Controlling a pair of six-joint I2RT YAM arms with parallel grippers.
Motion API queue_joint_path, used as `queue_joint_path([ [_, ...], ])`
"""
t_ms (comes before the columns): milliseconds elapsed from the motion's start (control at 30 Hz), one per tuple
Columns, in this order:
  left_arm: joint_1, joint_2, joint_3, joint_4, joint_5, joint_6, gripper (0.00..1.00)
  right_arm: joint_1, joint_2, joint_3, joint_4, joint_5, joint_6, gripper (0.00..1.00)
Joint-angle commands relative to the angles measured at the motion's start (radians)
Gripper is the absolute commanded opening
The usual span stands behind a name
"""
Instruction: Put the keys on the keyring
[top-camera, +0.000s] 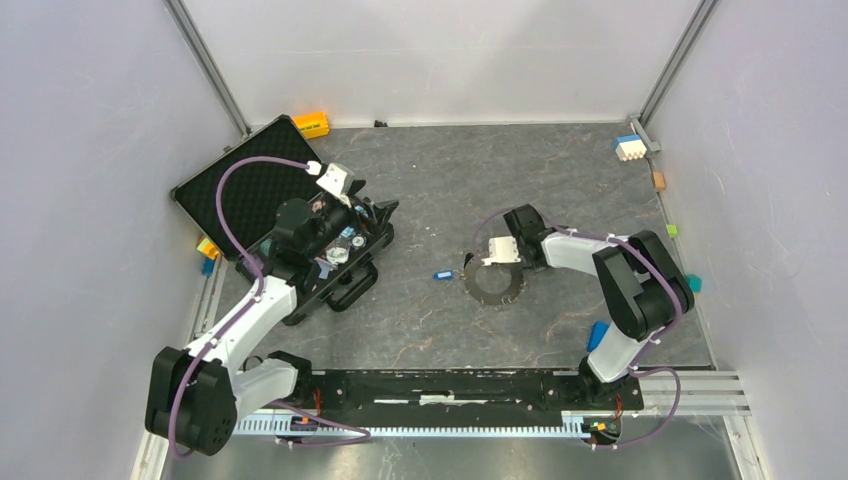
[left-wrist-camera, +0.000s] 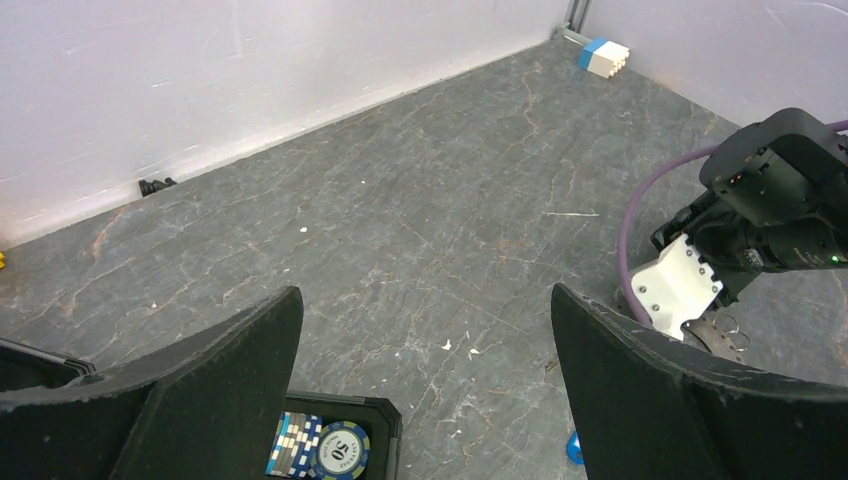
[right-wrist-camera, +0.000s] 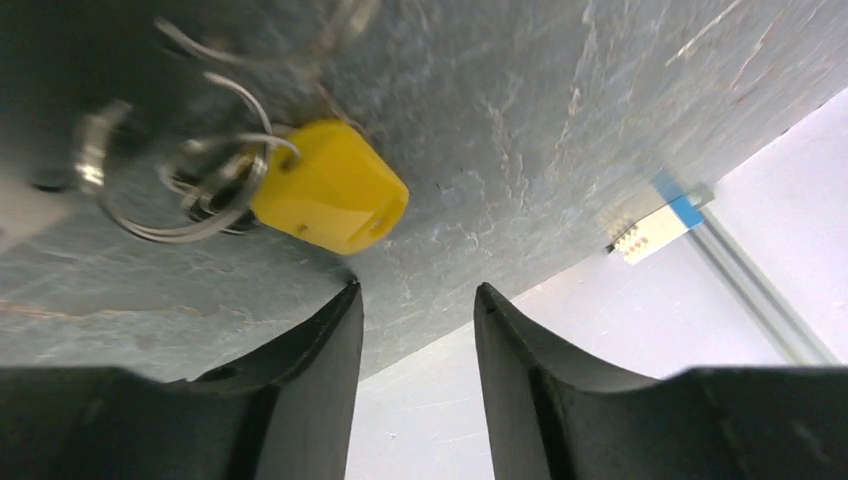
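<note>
A yellow-headed key (right-wrist-camera: 330, 200) lies on the grey table, hooked into silvery wire loops of the keyring (right-wrist-camera: 190, 195). My right gripper (right-wrist-camera: 418, 300) is open just short of it, with nothing between its fingers. From above, the right gripper (top-camera: 472, 262) sits at the upper right rim of the keyring's loop (top-camera: 497, 287). A blue-headed key (top-camera: 442, 275) lies loose a little to the left, and its edge shows as a blue key (left-wrist-camera: 574, 448) in the left wrist view. My left gripper (left-wrist-camera: 425, 330) is wide open and empty over the chip case.
An open black case (top-camera: 240, 185) holds a tray of poker chips (left-wrist-camera: 320, 445) under the left arm. An orange block (top-camera: 312, 122) and a blue-and-white block (top-camera: 628, 147) sit by the back wall. Small coloured blocks line both side edges. Walls enclose the table.
</note>
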Motion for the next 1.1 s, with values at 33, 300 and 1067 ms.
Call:
queue_joint_path([
  [33,0.005,-0.020,0.005,0.044,-0.036,0.019,1.00,-0.064,0.006,0.008,-0.037,-0.073,-0.020,0.56],
  [300,0.006,-0.015,0.014,0.033,-0.088,0.022,1.00,-0.178,-0.024,0.062,-0.049,-0.101,-0.048,0.84],
  [1067,0.007,0.002,0.052,-0.071,-0.493,0.110,1.00,-0.362,-0.216,0.339,0.035,-0.347,0.408,0.98],
])
